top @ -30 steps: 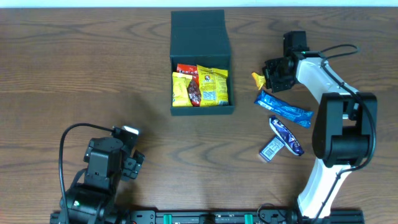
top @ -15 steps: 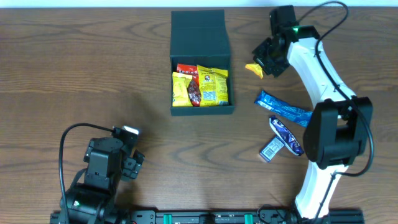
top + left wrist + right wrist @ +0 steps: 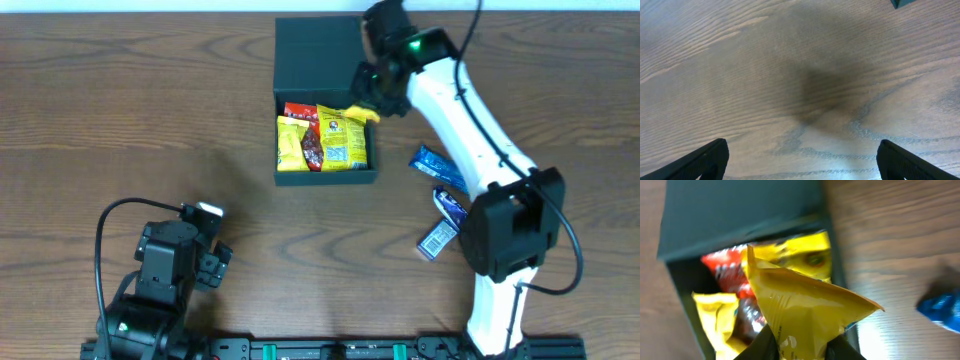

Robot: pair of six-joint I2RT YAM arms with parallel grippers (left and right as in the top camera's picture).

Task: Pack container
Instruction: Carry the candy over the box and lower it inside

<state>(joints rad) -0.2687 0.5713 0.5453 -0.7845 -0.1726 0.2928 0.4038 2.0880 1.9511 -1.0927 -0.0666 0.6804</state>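
Observation:
The dark teal-black container [image 3: 290, 175] stands open at the table's back centre, its flap lid [image 3: 318, 55] folded back. Yellow and red snack packets [image 3: 322, 140] lie inside. My right gripper [image 3: 372, 98] is over the container's right rim, shut on a yellow snack packet [image 3: 800, 312]. In the right wrist view the container [image 3: 735, 210] and its packets [image 3: 722, 270] lie just beneath the held packet. My left gripper [image 3: 800, 160] is open and empty over bare wood at the front left; in the overhead view it [image 3: 215, 255] is far from the container.
Two blue snack packets [image 3: 432, 165] [image 3: 450, 203] and a small white-labelled packet [image 3: 436, 240] lie on the table right of the container, partly under my right arm. A blue packet shows at the right edge of the right wrist view [image 3: 942, 311].
My right gripper has carried the yellow packet left from the table's right side to over the container's right rim. The left arm has not moved.

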